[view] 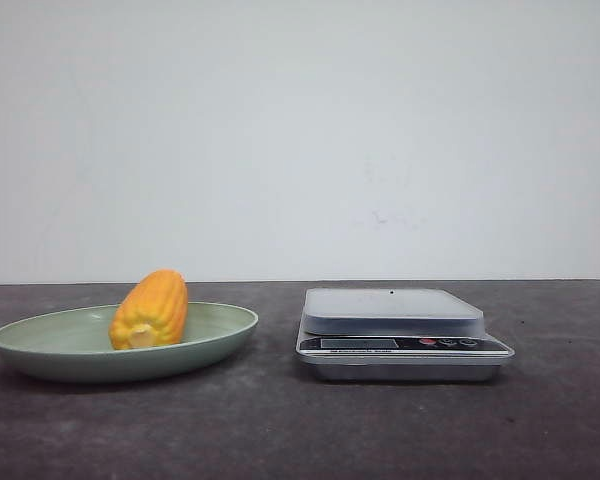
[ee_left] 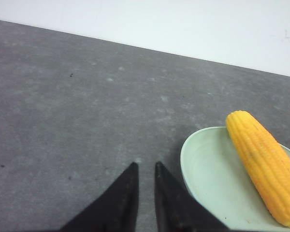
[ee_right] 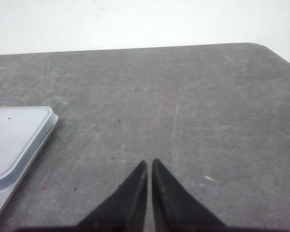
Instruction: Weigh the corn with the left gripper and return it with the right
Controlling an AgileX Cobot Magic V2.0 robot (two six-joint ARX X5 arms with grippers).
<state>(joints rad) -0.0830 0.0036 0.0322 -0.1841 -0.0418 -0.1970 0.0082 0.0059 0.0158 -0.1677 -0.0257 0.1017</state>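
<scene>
The corn [view: 151, 309] is a stubby yellow-orange cob lying in a pale green plate [view: 40, 350] at the left of the table. It also shows in the left wrist view [ee_left: 265, 164], lying along the plate [ee_left: 208, 174]. My left gripper [ee_left: 145, 166] hovers over bare table just beside the plate's rim. Its fingers stand close together with a narrow gap, holding nothing. My right gripper [ee_right: 149, 163] is shut and empty over bare table beside the scale [ee_right: 14, 140]. Neither gripper shows in the front view.
A silver kitchen scale [view: 400, 330] with a flat grey platform stands right of the plate, with nothing on its platform. The dark grey table meets a white wall behind. The table's rounded far corner [ee_right: 261, 46] shows in the right wrist view.
</scene>
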